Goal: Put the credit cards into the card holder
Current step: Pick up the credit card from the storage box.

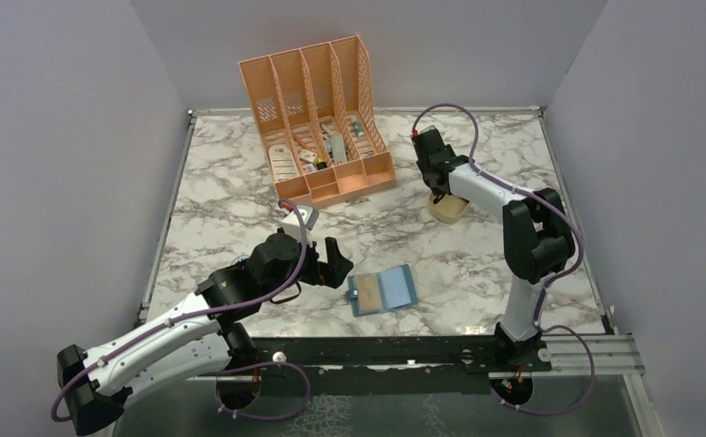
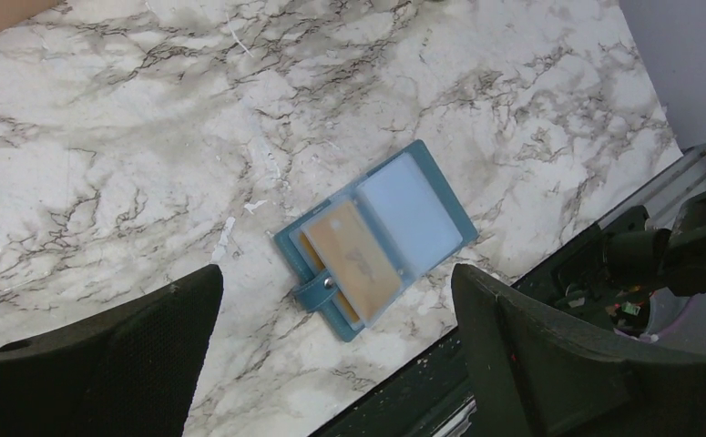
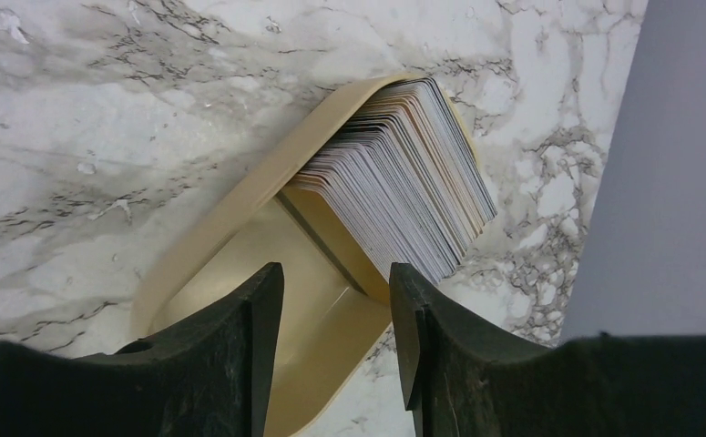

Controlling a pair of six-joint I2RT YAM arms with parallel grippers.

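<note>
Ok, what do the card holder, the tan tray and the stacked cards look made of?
Card holder: teal cover looks like matte leather or faux leather; inner sleeves clear plastic, a tan card showing through. Tray: smooth tan plastic, soft sheen. Cards: likely thin stiff plastic, crisp layered edges.

Robot lab test cell: plain grey walls on 3 sides, marble-look table w/ metal rail at near edge.
</note>
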